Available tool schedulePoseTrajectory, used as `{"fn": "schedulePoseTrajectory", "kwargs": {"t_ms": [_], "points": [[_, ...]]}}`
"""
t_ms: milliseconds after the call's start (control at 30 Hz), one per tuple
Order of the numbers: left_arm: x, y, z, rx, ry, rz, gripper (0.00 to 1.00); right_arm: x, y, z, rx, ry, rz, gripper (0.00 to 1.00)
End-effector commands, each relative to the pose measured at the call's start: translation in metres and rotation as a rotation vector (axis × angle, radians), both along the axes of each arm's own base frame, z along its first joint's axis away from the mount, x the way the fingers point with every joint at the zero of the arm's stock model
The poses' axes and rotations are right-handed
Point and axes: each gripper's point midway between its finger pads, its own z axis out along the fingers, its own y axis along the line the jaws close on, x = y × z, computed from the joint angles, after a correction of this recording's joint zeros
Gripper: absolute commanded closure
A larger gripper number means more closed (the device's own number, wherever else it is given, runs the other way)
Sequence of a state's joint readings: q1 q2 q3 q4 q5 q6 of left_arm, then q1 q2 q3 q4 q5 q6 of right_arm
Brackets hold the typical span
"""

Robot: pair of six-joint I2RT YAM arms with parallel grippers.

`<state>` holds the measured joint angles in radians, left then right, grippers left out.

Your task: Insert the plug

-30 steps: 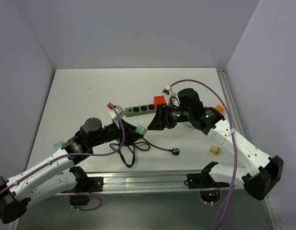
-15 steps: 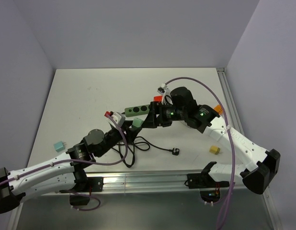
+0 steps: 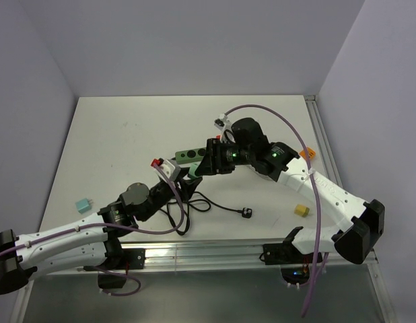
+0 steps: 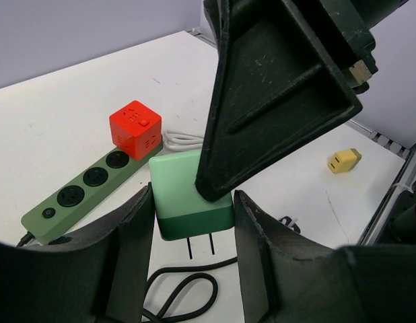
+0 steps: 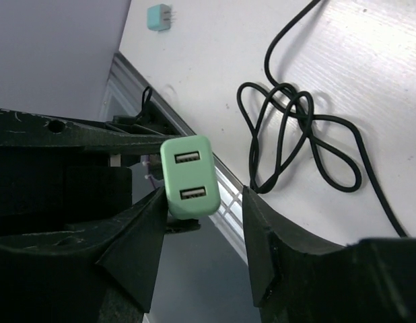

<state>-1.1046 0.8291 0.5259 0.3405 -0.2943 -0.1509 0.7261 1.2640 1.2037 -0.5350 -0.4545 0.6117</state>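
A green two-tone plug [image 4: 191,195] with two prongs pointing down is held between the fingers of my left gripper [image 4: 193,205], above the table. Its USB end shows in the right wrist view [image 5: 188,176]. My right gripper [image 5: 202,195] is closing, its jaws about half shut around the plug's top; one finger [image 4: 275,87] lies against it. The green power strip [image 4: 87,195] lies just beyond, also in the top view [image 3: 190,156]. There, both grippers meet near the strip's front edge, the left [image 3: 186,177] and the right [image 3: 200,167].
A red cube socket [image 4: 135,128] sits at the strip's far end. A coiled black cable [image 3: 188,208] with a black plug [image 3: 246,213] lies under the grippers. A yellow adapter [image 3: 301,210] lies right, a teal adapter [image 3: 81,204] left, an orange piece [image 3: 307,154] far right.
My left arm has carried the plug forward toward the strip. My right gripper has moved left and now stands around the plug's top.
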Motion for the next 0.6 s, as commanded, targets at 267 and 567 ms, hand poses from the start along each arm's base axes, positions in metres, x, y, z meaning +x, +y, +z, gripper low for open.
{"fn": "schedulePoseTrajectory", "kwargs": {"t_ms": [267,567], "points": [[-0.024,-0.017,0.027,-0.071,0.056,-0.143,0.32,-0.013,0.01,0.03,0.12,-0.168,0.129,1.0],[-0.089,0.008,0.056,-0.262,-0.018,-0.411,0.14,-0.061,-0.005,0.067,0.281,-0.342,0.332,1.0]]}}
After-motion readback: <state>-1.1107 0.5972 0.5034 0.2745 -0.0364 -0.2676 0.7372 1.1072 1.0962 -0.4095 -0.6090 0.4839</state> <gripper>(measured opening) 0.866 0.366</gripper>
